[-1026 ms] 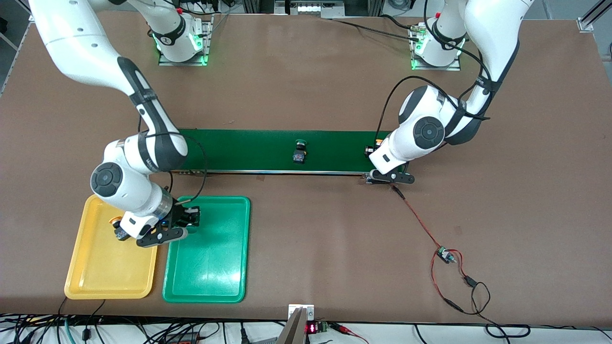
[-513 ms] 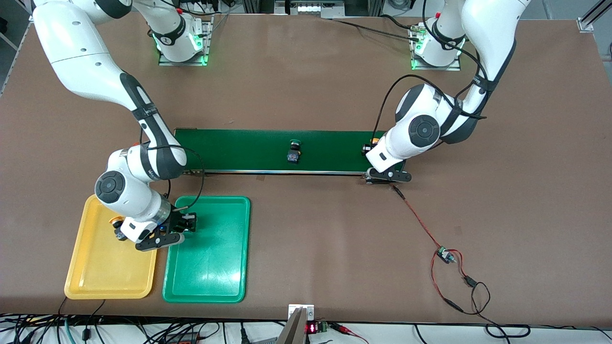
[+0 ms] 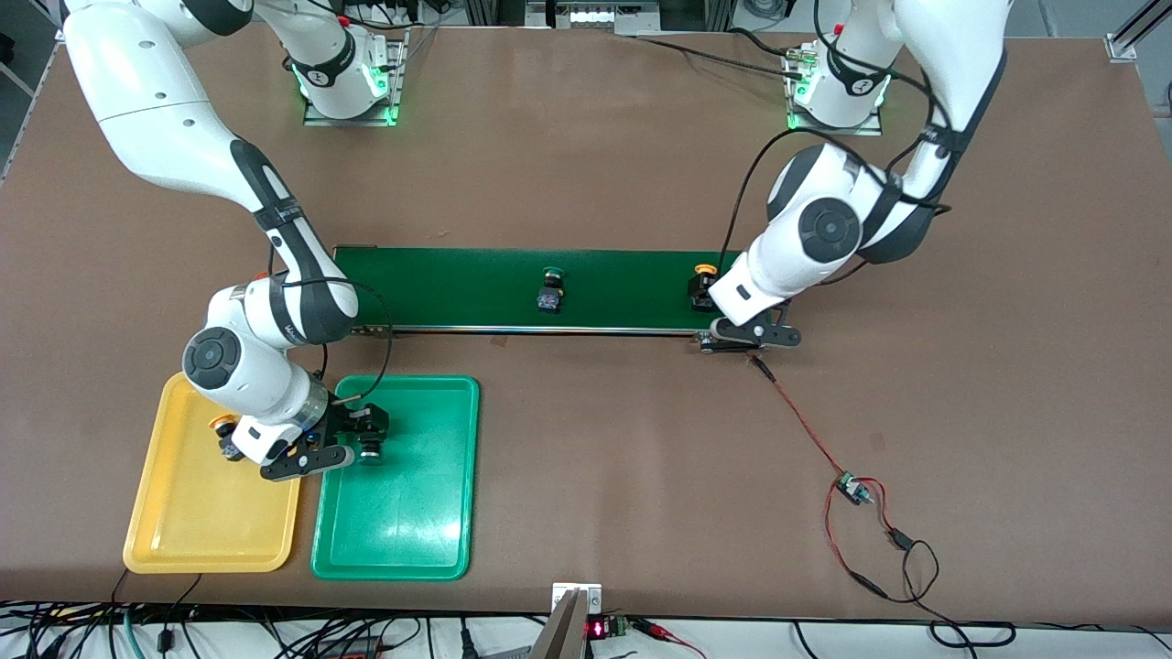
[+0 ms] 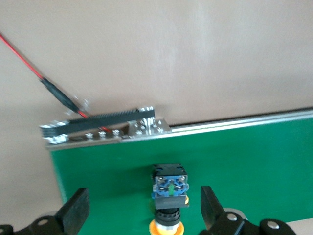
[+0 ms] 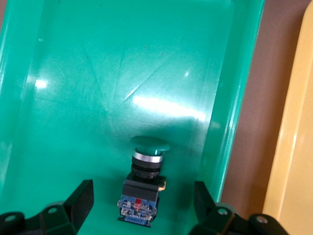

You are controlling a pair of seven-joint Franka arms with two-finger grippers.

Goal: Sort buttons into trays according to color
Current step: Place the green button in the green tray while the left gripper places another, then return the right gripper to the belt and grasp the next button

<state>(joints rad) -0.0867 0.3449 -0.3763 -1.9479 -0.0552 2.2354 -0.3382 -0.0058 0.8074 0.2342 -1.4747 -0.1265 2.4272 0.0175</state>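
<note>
right gripper [image 5: 142,205] apart over green button [image 5: 143,188] lying in green tray [image 3: 430,540] | left gripper [image 4: 144,215] apart over yellow button [image 3: 703,286] on belt [image 3: 458,288] | we risk jaws clipping either button on lifting, rolling it away

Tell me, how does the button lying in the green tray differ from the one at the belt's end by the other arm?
The button in the green tray has a green cap; the button at the belt's end has a yellow-orange one. The first lies in the green tray, the second on the dark green belt. Both have black-and-blue bodies, and each lies between an open gripper's fingers.
</note>
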